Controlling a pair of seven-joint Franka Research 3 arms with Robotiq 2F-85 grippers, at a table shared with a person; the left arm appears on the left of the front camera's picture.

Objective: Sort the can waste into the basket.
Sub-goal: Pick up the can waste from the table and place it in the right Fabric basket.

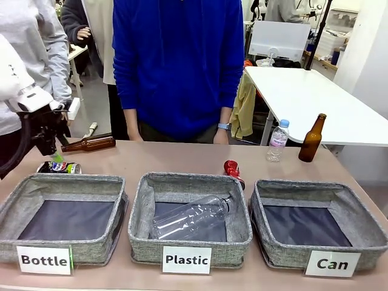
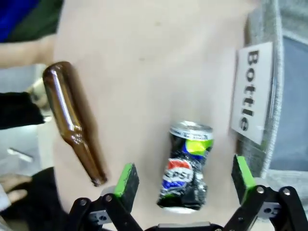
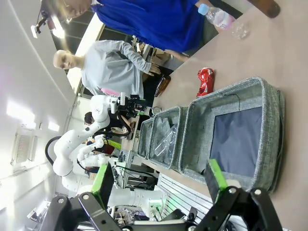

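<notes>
worktop (image 1: 182, 159): carries the sorting set | Can basket (image 1: 303, 189): empty, open for both cans | left end effector (image 2: 184, 173): wide, far left of Can basket, straddling dark crushed can (image 2: 186, 159), likely lined up to pinch it | right end effector (image 3: 159, 174): wide, empty, near Can basket, probably parked clear | red crushed can (image 1: 233, 170): just beyond Can basket's far-left corner

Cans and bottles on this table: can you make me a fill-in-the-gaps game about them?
1. The clear plastic bottle lies in the basket labelled ____.
2. The crushed can behind that basket is coloured ____.
3. The left jaws, above the dark crushed can, stand ____.
4. The brown bottle nearest the dark crushed can lies on its ____.
Missing words: Plastic; red; open; side.
</notes>
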